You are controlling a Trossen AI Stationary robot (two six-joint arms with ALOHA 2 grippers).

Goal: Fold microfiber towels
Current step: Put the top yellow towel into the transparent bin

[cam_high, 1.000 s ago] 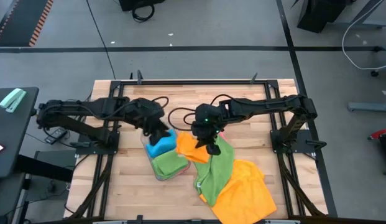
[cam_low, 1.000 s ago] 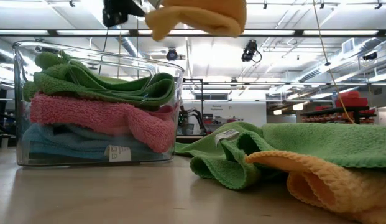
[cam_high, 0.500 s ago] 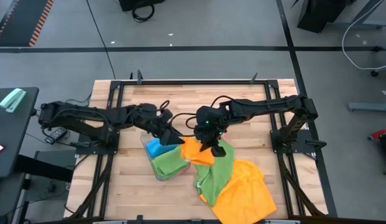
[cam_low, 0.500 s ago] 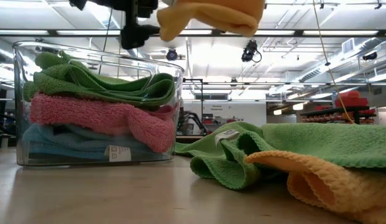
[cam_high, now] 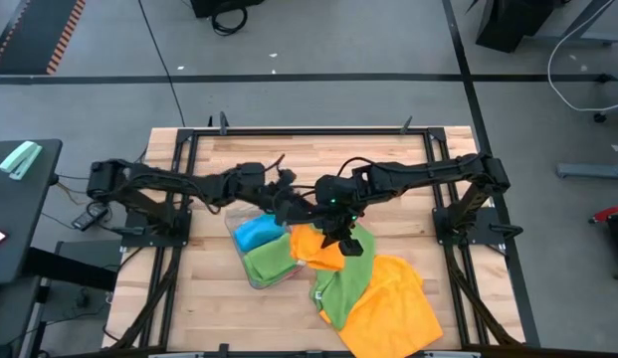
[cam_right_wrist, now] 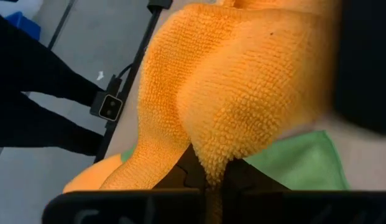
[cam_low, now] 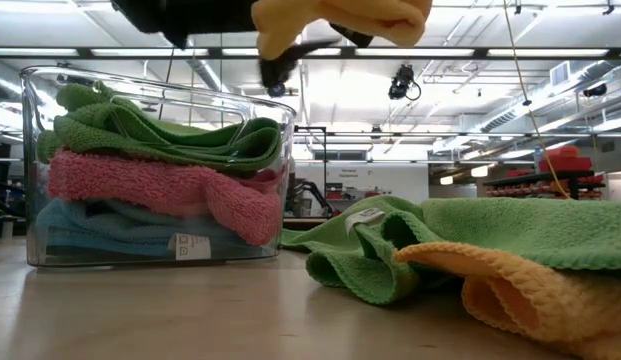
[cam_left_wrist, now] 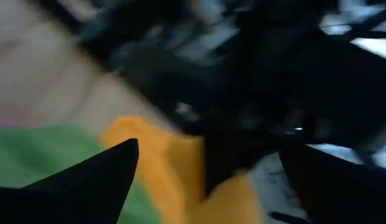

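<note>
Wooden table under ceiling lights; right pincer clamps orange towel; left pincer apart.

Six towels, one tray, two arms.

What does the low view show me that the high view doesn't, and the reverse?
Only the low view shows a pink towel layered between the green and blue ones in the clear tray. Only the high view shows both arms whole, the open left gripper reaching beside the shut right gripper. Both show the lifted orange towel and the loose green towel on the table.
</note>
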